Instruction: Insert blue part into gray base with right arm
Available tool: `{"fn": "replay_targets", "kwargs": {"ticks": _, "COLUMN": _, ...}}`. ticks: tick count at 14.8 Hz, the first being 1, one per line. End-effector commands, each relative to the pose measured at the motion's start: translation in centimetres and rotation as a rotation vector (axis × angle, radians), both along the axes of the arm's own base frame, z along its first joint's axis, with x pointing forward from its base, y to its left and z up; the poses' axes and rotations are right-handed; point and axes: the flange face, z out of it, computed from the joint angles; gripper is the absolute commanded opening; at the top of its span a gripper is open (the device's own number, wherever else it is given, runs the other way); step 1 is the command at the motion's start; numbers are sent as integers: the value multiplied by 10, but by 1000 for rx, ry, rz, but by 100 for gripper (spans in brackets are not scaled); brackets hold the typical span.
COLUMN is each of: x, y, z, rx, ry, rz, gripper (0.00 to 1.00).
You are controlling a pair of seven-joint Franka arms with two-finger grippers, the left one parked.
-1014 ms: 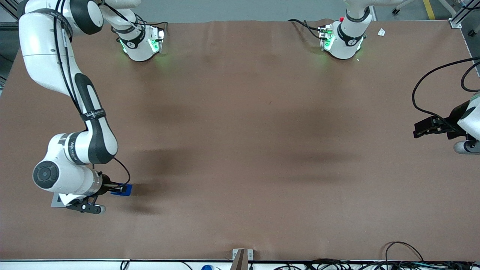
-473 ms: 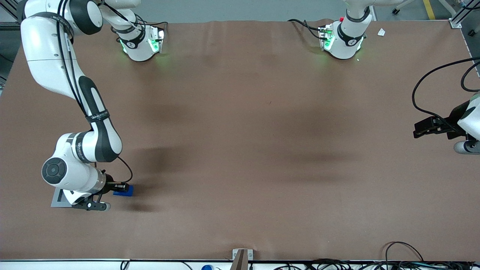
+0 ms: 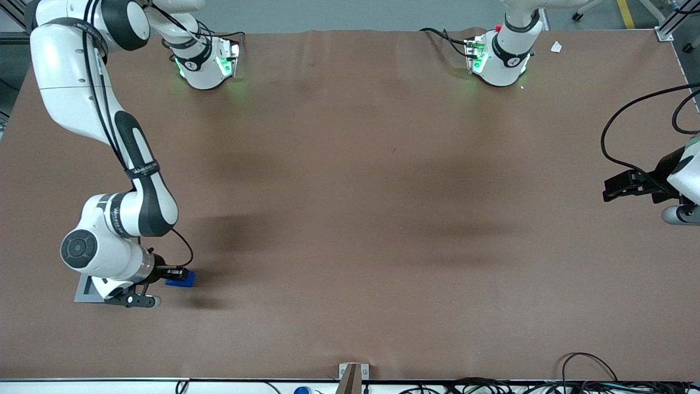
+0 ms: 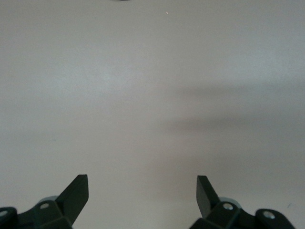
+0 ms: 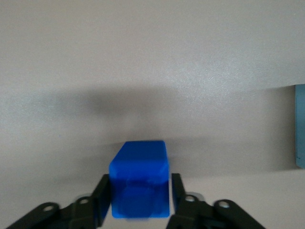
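Pincer [image 3: 174, 272] sits low over the desk [image 3: 383, 219] at the working arm's end, close to the front camera's edge. From my remote seat I read it as opening around the blue part [image 3: 181, 279]: in the wrist view both black fingers [image 5: 102, 200] stand at opposite side faces of the blue part [image 5: 139, 186], a thin gap visible on one side. Pincer [image 5: 138, 202] itself only partly in shot.

Blue part: bright saturated blue plastic, roughly cubic, smooth faces, softly rounded edges. One face shows a faint rounded, darker patch, can't tell if that is the stud. It sticks out past the fingertips. Whether it touches the desk or is just above it, I can't tell.

Gray base [image 3: 86, 288]: light gray, square, flat on the desk, mostly covered by the right arm [image 3: 117, 213] wrist in the front view, only one corner and an edge showing. It lies beside the pincer, on the side away from the parked arm, near but apart from the blue part. In the wrist view just a thin pale strip of the gray base [image 5: 299, 126] shows. Socket not visible.
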Motion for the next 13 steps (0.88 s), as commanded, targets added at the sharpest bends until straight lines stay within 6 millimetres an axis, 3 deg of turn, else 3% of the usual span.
{"fn": "replay_targets", "kwargs": {"ticks": 1, "x": -5, "y": -4, "z": 8, "rx": -1, "ry": -6, "rz": -9, "gripper": 100}}
{"fn": "replay_targets", "kwargs": {"ticks": 5, "x": 2, "y": -12, "z": 31, "rx": 4, "ry": -34, "rz": -21, "gripper": 100}}
{"fn": "replay_targets", "kwargs": {"ticks": 9, "x": -6, "y": -16, "z": 126, "rx": -12, "ry": -57, "rz": -10, "gripper": 100}}
{"fn": "replay_targets", "kwargs": {"ticks": 13, "x": -36, "y": -31, "z": 234, "rx": -29, "ry": -65, "rz": -15, "gripper": 100}}
